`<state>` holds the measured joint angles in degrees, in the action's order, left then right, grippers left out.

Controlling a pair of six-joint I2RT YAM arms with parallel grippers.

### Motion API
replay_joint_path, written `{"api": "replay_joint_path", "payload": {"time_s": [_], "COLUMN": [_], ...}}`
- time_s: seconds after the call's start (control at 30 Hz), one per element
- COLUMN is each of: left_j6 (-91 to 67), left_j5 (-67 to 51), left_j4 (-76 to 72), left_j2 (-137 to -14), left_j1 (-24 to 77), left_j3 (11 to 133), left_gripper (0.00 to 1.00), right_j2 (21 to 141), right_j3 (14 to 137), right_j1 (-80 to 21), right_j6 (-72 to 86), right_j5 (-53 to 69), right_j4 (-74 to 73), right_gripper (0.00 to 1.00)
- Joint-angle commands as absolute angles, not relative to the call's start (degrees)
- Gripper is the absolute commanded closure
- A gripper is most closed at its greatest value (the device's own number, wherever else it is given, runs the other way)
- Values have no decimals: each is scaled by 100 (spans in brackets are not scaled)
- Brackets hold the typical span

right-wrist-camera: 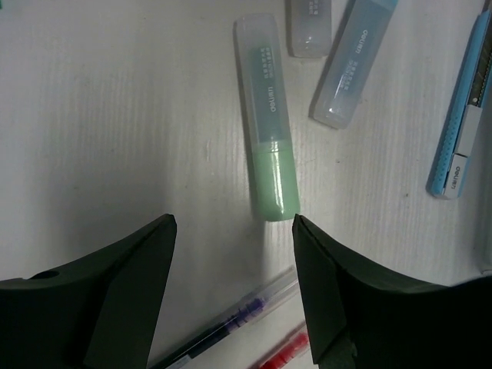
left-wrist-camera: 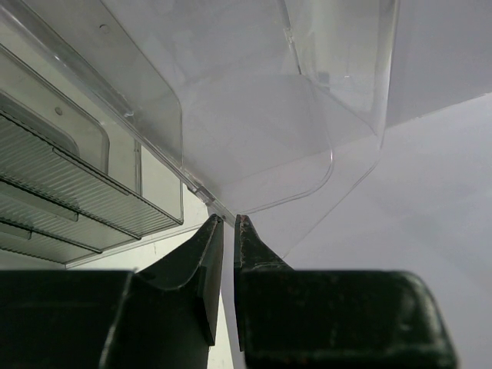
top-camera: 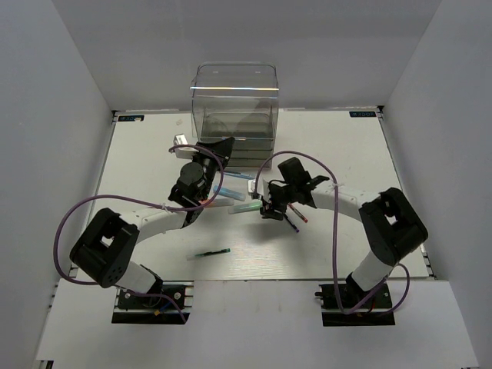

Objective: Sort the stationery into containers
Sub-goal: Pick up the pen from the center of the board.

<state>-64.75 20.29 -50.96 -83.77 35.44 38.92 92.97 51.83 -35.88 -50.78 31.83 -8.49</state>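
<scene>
The clear smoky drawer unit (top-camera: 234,108) stands at the table's far middle. My left gripper (top-camera: 221,150) is at its front; in the left wrist view its jaws (left-wrist-camera: 228,223) are pinched on the edge of the unit's big clear lid. My right gripper (top-camera: 267,206) is open and empty, hovering just short of the mint-green marker (right-wrist-camera: 269,138), whose green end lies between the fingertips' line. A light blue marker (right-wrist-camera: 354,61), a thin blue pen (right-wrist-camera: 461,115), a dark purple pen (right-wrist-camera: 231,323) and a red pen (right-wrist-camera: 284,355) lie around it. A dark green pen (top-camera: 209,253) lies apart, nearer.
A frosted marker cap (right-wrist-camera: 309,27) shows at the top edge of the right wrist view. Stacked grey drawers (left-wrist-camera: 69,184) fill the left of the left wrist view. White walls enclose the table (top-camera: 138,169) on three sides.
</scene>
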Motion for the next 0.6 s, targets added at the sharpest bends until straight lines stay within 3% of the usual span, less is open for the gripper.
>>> {"api": "replay_joint_path", "payload": {"time_s": [0.0, 0.3, 0.57], "left_j6": [-6442, -6442, -6495], "left_j5": [2039, 2092, 2092], "left_j4": [-5133, -5027, -4975], "left_j2": [-8033, -7928, -7875], "left_j1": [3595, 3595, 3595], "left_j3": [3964, 3964, 3964], "left_gripper": [100, 100, 100], "right_j2": [9483, 10291, 10547], "right_j3": [5581, 6249, 6363], "right_j1": [-3665, -3797, -3788], "right_j6": [-5265, -5519, -6143], "right_j5": [3050, 3014, 3155], "right_j4": [-642, -940, -1467], "right_gripper": [32, 34, 45]}}
